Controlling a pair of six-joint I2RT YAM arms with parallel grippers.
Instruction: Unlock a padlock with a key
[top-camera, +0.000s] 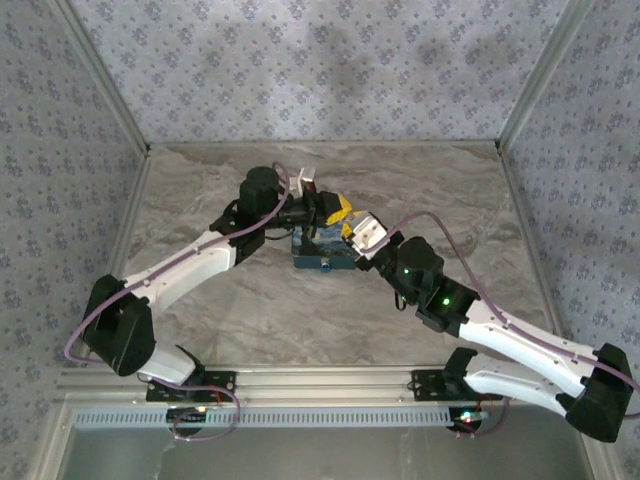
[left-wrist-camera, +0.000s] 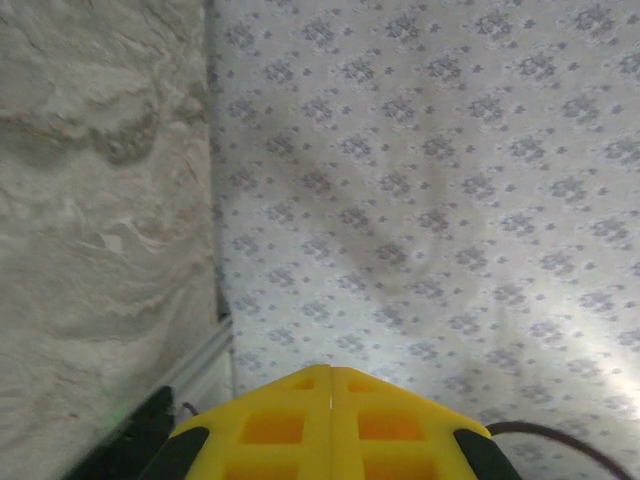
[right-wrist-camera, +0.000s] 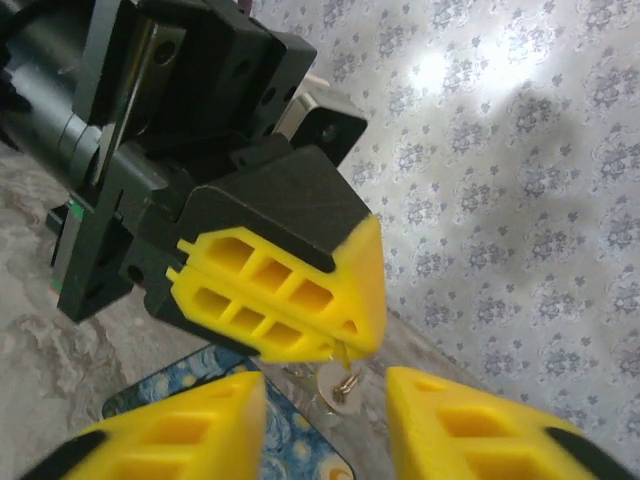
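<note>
left gripper (right-wrist-camera: 345, 335): fingers pressed tight together, hanging over the blue box (right-wrist-camera: 190, 385). I can't tell if the key is pinched in there, the tip is too cramped to read.
right gripper (right-wrist-camera: 325, 425): its 2 fingers are spread with nothing between them, sitting just under the left tip.
blue box: around the middle of the table (top-camera: 250, 310), a bit toward the far edge, with both arms meeting over it.
padlock: honestly can't make it out cleanly. There's a pale round piece (right-wrist-camera: 338, 385) with a brassy bit right below the left tip, over the box. Lock or key tag, not sure.
step: my guess is passing the key from the right gripper to the left.
how I'd do it: clamp the left fingers on the key first, then open the right and ease it back straight only once the key is held.
watch out: the tips are crowded, so tiny moves only. A thin key slips easily.
</note>
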